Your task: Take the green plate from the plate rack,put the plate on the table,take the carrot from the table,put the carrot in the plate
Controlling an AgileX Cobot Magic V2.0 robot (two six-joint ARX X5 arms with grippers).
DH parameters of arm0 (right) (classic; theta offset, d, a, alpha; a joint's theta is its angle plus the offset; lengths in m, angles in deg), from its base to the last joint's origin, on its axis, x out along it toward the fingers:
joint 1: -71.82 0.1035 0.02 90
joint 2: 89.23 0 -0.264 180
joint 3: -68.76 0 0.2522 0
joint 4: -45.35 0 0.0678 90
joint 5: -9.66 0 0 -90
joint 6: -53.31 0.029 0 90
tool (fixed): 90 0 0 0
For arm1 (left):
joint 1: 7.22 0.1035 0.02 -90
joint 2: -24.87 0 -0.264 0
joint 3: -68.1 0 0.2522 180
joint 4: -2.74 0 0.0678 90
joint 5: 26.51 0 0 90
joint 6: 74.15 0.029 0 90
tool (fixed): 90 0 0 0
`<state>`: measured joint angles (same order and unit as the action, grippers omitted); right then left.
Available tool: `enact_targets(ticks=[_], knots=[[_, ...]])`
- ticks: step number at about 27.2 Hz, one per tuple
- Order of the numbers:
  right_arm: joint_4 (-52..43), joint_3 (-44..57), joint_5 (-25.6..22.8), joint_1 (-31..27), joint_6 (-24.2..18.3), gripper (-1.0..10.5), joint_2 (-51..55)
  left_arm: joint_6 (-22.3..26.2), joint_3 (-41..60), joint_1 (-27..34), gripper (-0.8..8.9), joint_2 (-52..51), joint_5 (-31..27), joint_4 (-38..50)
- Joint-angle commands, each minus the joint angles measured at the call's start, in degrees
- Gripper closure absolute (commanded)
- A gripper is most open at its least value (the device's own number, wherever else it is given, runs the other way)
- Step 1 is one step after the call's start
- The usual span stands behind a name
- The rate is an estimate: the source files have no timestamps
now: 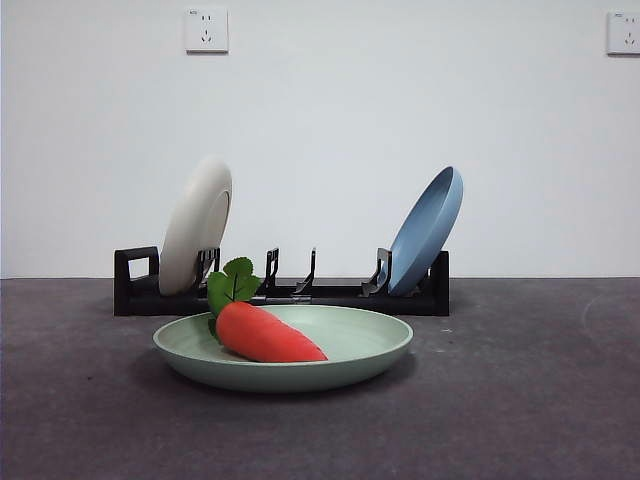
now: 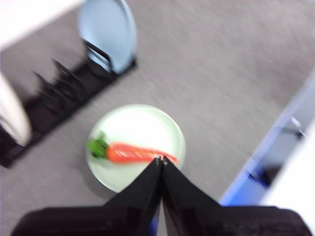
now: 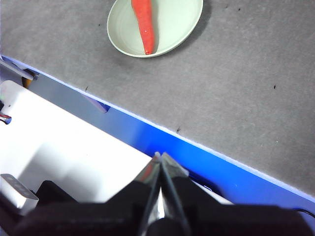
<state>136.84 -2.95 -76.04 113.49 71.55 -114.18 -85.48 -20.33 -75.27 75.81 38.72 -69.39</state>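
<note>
Orange carrot (image 1: 262, 334) lay inside the green plate (image 1: 370, 345) on the surface (image 1: 520, 400), just before the plate rack (image 1: 330, 293) (leaves toward it). Left pincer (image 2: 161, 160) and right pincer (image 3: 160, 156) both hung pressed together, holding nothing.

No text, label, brand, number or sign can be read anywhere; the green plate (image 1: 360, 350), the carrot (image 1: 265, 335) and the plate rack (image 1: 135, 285) bear no markings; the two wall sockets (image 1: 206, 30) show only slots.
</note>
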Motion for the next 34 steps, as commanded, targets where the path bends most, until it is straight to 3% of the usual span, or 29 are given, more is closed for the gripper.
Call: enact_targets(ticks=[1,5,7,9,12,15,21,29,34], knots=[[0.39,0.24,-0.20,0.13,0.31,9.5,-0.02,0.83,0.26,-0.11,8.17,-0.09,-5.68,2.23],[0.39,0.24,-0.20,0.13,0.31,9.5,-0.02,4.26,0.28,2.12,8.17,-1.53,-14.95,6.69],[0.39,0.24,-0.20,0.13,0.31,9.5,-0.02,8.72,0.31,6.80,8.17,-2.73,-14.64,9.99],[0.39,0.24,-0.20,0.13,0.31,9.5,-0.02,12.94,0.39,12.74,8.17,-4.35,-9.11,12.63],[0.42,0.24,-0.20,0.13,0.31,9.5,-0.02,18.49,0.50,23.04,8.17,-7.30,4.68,15.37],[0.39,0.24,-0.20,0.13,0.31,9.5,-0.04,23.45,0.50,32.52,8.17,-10.54,14.97,16.59],[0.42,0.24,-0.20,0.13,0.31,9.5,-0.04,30.97,3.45,46.10,8.17,-17.07,23.78,20.22],[0.42,0.24,-0.20,0.13,0.31,9.5,-0.04,29.66,31.69,57.11,8.17,-31.04,29.51,47.52],[0.42,0.24,-0.20,0.13,0.31,9.5,-0.04,25.51,48.94,62.10,8.17,-38.07,31.23,55.21]])
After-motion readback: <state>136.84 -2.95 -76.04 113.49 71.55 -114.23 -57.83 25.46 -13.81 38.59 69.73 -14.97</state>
